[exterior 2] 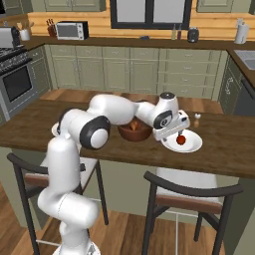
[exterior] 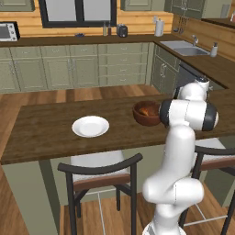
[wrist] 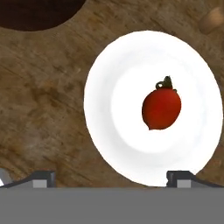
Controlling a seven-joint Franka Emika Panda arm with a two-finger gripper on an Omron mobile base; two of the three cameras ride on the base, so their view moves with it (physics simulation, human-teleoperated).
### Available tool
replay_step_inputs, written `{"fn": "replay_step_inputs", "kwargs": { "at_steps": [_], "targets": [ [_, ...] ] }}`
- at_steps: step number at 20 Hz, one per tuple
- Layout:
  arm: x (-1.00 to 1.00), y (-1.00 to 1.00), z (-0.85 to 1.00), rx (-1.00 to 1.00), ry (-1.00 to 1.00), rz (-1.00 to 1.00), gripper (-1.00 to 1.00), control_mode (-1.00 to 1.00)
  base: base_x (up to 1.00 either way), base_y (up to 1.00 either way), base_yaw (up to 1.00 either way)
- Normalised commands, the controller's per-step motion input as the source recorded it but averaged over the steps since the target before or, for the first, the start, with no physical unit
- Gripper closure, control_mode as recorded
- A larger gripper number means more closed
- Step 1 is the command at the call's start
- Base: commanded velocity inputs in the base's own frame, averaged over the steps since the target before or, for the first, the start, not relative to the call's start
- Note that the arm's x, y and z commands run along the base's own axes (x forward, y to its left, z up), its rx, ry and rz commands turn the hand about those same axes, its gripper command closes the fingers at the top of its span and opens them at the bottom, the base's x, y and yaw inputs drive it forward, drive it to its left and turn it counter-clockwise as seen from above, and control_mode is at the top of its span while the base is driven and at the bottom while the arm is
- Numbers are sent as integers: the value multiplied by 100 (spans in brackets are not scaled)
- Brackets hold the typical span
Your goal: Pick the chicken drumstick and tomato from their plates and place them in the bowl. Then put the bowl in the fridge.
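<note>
The tomato [wrist: 161, 108] lies on a white plate [wrist: 109, 131], right of its middle in the hand view; the tomato [exterior 2: 181, 140] and plate [exterior 2: 195, 145] also sit on the counter's right part. My gripper [exterior 2: 175, 135] hovers open over the plate's near-left rim, fingertips [wrist: 43, 177] wide apart, nothing between them. Left of this plate stands the dark wooden bowl [exterior 2: 134, 133], with the bowl's rim [wrist: 39, 17] at the hand view's top left. A brownish piece, the chicken drumstick [exterior: 146, 110], rests inside the bowl [exterior: 143, 119]. A second plate [exterior: 90, 126] lies bare.
A small shaker [exterior 2: 197, 119] stands just behind the tomato's plate. Two dark chairs [exterior 2: 191, 191] are tucked under the counter's near edge. My arm stretches across in front of the bowl. Cabinets, a sink [exterior: 186, 48] and a stove [exterior 2: 15, 74] line the far walls.
</note>
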Motion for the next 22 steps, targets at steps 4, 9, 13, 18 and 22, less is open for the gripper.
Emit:
{"fn": "replay_step_inputs", "kwargs": {
  "at_steps": [4,9,13,18,22],
  "targets": [
    [50,-57,-1,1,0,-7,-100,-100,0,0,0],
    [53,-30,-1,16,0,-17,-100,-100,0,0,0],
    [41,-18,-2,21,0,-7,-100,-100,0,0,0],
    [26,-16,-12,5,0,-1,-100,-100,0,0,0],
    [7,0,-26,5,0,0,-100,-100,0,0,0]
  ]
}}
